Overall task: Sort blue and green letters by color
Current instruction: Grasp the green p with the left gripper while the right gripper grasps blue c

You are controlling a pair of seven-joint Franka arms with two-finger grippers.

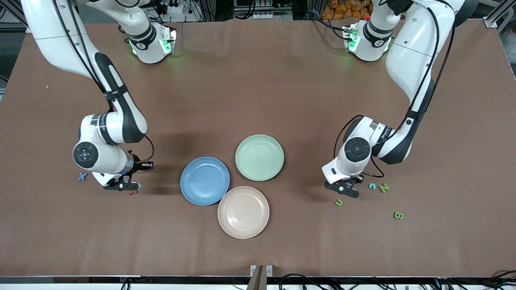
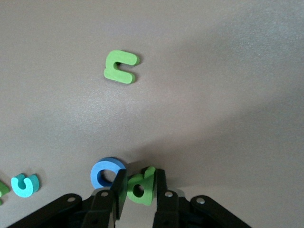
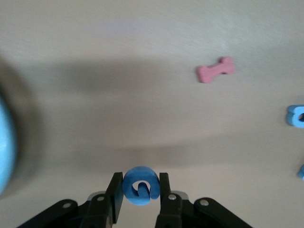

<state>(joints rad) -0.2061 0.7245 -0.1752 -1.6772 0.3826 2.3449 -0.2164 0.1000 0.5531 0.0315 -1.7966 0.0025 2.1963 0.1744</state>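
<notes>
Blue foam fills the right tool point(image 3: 137, 191): its fingers are closed on a rounded blue letter point(image 3: 139, 185), low over the tabletop point(image 1: 258, 80) at the lower left of the front view, with a blue X point(image 1: 82, 176) and a small red piece point(image 1: 133, 193) close by. At the lower right, the left tool point(image 2: 137, 190) is closing on a green letter point(image 2: 141, 185), with a blue ring-shaped letter point(image 2: 105, 171) touching one finger. A green U point(image 1: 339, 202), a teal C point(image 1: 372, 186), a green N point(image 1: 384, 187) and a green B point(image 1: 398, 215) lie around it. Three plates sit mid-frame: blue plate point(image 1: 204, 181), green plate point(image 1: 259, 157), beige plate point(image 1: 243, 212).
</notes>
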